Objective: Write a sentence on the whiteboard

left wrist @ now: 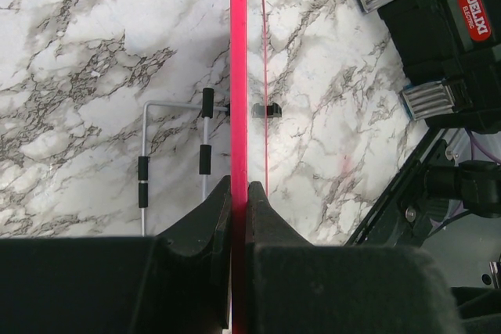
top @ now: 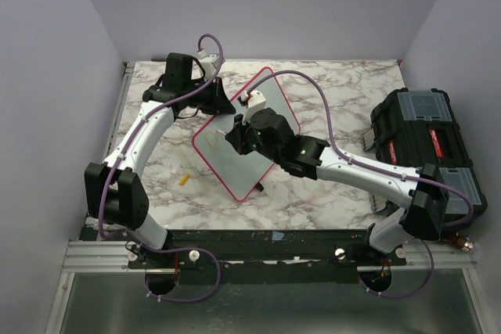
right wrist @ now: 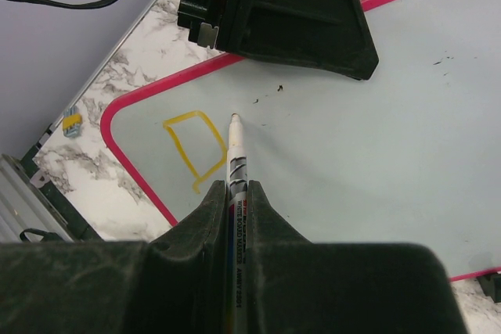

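The whiteboard, white with a red-pink rim, sits tilted in the middle of the marble table. My left gripper is shut on its rim, seen edge-on in the left wrist view. My right gripper is shut on a whiteboard marker. The marker's tip touches the board face just right of a yellow letter D, the only part of the sentence that shows. In the top view the right gripper hovers over the board's left half, with the left gripper at the board's far left edge.
A black toolbox stands at the right side of the table, close to the right arm's elbow. A small yellow cap lies on the marble left of the board. A thin wire stand lies beside the board's rim.
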`<state>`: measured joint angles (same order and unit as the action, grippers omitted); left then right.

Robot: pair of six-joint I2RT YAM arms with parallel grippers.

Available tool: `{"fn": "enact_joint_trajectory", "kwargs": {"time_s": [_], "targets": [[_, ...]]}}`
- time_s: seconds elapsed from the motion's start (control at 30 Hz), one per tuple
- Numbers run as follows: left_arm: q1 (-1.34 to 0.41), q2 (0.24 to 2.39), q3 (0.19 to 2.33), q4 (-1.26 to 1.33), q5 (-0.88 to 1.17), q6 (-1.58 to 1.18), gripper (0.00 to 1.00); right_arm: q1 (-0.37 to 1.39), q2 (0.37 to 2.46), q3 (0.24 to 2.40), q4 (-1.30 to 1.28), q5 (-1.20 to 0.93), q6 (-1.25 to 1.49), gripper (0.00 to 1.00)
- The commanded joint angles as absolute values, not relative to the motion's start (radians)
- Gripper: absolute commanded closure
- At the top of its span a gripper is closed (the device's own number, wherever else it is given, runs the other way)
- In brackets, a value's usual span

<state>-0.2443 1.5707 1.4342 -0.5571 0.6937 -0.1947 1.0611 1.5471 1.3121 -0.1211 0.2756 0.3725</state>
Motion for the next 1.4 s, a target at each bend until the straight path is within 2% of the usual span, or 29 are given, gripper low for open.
{"fn": "enact_joint_trajectory", "kwargs": {"time_s": [0.0,0.8,1.37], "targets": [[-0.262,1.560,1.446,-0.550,0.657,-0.089,1.00,1.061,1.566,1.321,-0.129,0.273,0.367,0.99],[-0.267,1.546,1.448,-0.563,0.644,-0.085,1.00,1.060,1.554,1.215,-0.181,0.247,0.397,0.99],[-0.270,1.541,1.442,-0.562,0.642,-0.083,1.00,1.060,1.576,1.284,-0.199,0.255,0.384,0.99]]}}
